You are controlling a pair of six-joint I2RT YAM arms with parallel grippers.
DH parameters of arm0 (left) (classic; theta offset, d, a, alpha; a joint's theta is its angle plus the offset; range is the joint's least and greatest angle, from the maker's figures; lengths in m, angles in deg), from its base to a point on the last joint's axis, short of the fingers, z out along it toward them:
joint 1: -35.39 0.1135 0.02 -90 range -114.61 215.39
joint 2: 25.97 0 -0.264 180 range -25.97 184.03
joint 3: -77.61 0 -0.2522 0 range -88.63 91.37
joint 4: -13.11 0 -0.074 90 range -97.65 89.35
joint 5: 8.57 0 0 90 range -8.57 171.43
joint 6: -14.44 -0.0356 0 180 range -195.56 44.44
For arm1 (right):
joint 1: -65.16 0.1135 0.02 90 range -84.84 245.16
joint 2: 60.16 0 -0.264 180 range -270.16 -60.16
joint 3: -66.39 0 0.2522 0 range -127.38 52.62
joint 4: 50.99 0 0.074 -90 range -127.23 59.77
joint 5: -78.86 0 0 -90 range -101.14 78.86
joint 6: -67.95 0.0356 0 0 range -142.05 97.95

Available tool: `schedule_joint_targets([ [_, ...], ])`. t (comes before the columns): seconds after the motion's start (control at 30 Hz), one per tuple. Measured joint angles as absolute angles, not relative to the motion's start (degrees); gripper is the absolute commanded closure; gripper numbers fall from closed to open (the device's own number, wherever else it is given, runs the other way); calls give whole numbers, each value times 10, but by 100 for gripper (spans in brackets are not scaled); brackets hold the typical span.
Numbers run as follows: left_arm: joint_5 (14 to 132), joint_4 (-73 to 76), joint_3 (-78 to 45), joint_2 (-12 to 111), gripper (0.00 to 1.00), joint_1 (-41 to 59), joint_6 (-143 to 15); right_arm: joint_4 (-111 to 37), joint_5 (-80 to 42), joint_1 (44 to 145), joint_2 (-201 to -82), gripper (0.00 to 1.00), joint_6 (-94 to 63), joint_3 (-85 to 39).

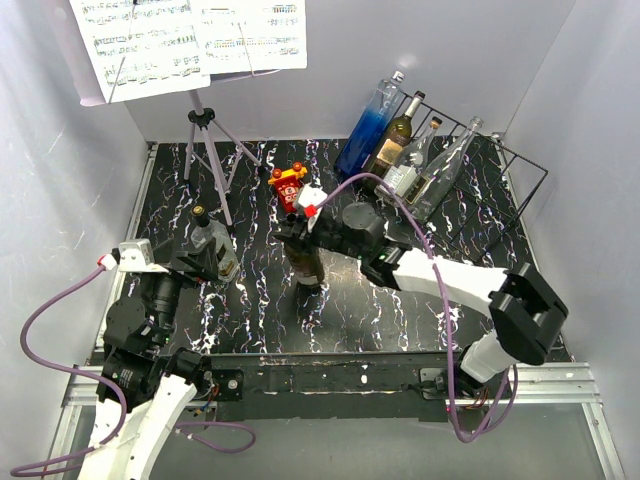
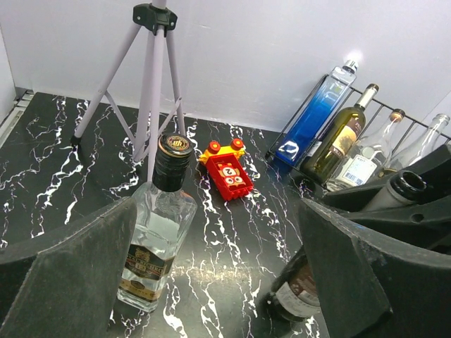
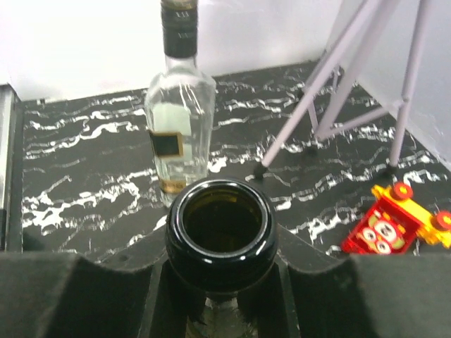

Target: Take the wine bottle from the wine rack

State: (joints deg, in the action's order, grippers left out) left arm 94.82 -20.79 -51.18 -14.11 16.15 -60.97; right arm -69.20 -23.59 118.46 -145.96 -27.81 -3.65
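A dark wine bottle (image 1: 308,268) is held upright just over the middle of the table, away from the wine rack (image 1: 512,165) at the back right. My right gripper (image 1: 300,228) is shut on its neck, just under the open mouth (image 3: 220,232). In the left wrist view its labelled base (image 2: 301,294) hangs just above the table surface. The wire wine rack (image 2: 301,121) holds a blue bottle (image 1: 366,130), a green one (image 1: 396,138) and two clear ones. My left gripper (image 2: 218,282) is open with nothing between its fingers, close to a clear liquor bottle (image 2: 153,239).
A music stand's tripod (image 1: 212,150) with sheet music (image 1: 190,35) stands at the back left. A red toy block (image 1: 289,186) lies behind the wine bottle. White walls close in the table on three sides.
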Motion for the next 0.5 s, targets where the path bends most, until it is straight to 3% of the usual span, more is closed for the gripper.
schedule_joint_targets([
  [0.5,971,-215,-512,-142,2,161,-610,-810,-218,1224,-1622,99,-256,-176],
])
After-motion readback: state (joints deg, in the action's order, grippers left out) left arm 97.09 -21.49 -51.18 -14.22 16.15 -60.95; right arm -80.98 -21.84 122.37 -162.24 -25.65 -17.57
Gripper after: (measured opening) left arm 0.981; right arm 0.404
